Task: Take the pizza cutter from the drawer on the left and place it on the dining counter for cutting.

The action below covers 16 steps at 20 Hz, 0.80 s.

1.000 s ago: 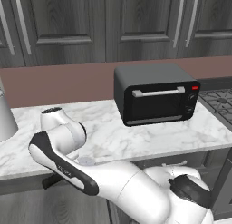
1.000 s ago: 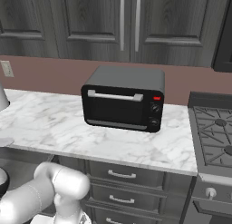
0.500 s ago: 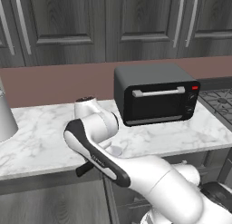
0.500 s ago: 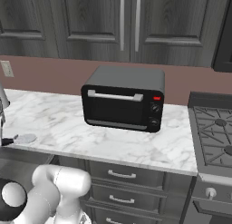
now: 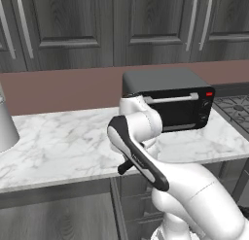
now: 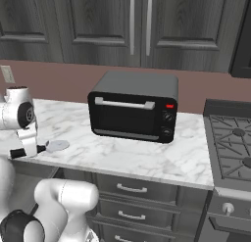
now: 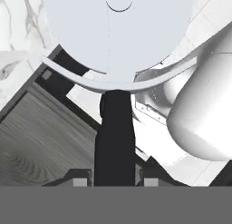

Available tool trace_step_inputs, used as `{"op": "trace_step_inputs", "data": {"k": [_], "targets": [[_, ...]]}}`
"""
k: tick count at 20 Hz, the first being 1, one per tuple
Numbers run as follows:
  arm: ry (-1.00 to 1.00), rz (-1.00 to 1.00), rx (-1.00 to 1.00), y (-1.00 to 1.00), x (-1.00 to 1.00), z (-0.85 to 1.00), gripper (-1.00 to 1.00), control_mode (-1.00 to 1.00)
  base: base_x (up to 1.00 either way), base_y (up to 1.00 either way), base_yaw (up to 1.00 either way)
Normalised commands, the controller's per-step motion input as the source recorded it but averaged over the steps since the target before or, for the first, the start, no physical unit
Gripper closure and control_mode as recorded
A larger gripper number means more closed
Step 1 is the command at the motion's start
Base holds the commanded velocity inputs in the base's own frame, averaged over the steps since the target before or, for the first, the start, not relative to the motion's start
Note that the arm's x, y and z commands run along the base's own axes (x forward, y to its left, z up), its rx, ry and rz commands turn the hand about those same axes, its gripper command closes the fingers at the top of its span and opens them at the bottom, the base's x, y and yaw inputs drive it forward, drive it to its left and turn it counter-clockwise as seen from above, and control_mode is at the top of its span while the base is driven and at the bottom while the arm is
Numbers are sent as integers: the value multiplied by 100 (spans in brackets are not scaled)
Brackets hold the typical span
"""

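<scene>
1. We see dark wall cabinets [image 6: 142,28] across the top of both base views, above a reddish-brown back wall.
2. Below them a marble counter [image 5: 63,146] runs across the middle of the frame; in the right base view it sits over dark drawers [image 6: 135,189] with silver handles, which the left base view mostly hides behind the arm.
3. Both base views give us a stove top [image 6: 233,148] at the right edge; the right one alone gives us a wall outlet [image 6: 7,73] at the upper left, and the toaster oven [image 6: 133,108] whole, standing on the counter at centre.
4. In the left base view the white arm [image 5: 146,151] rises from the lower right, bends at centre frame and covers the left part of that oven.
5. The left base view shows a grey rounded vessel [image 5: 6,127] at its left edge.
6. In the right base view the hand hangs at the left edge, wrist up, above the counter's front edge.
7. The gripper [image 7: 114,178] pinches the black handle of the pizza cutter [image 7: 115,41] between its fingertips, at the bottom of the hand view.
8. In the hand view the cutter's round silvery wheel fills the top of the frame; in the right base view it lies flat at the left, just beside the hand.
</scene>
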Motion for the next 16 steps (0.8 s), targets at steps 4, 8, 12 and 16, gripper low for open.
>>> {"op": "trace_step_inputs", "data": {"k": [4,8,12,16], "targets": [[-3,1,0,-100,30,17,100,-100,0,0,0],[-1,1,0,-99,35,20,100,-100,0,0,0],[-1,0,0,-98,29,21,100,-100,0,0,0],[-3,1,0,-89,3,11,100,-100,0,0,0]]}}
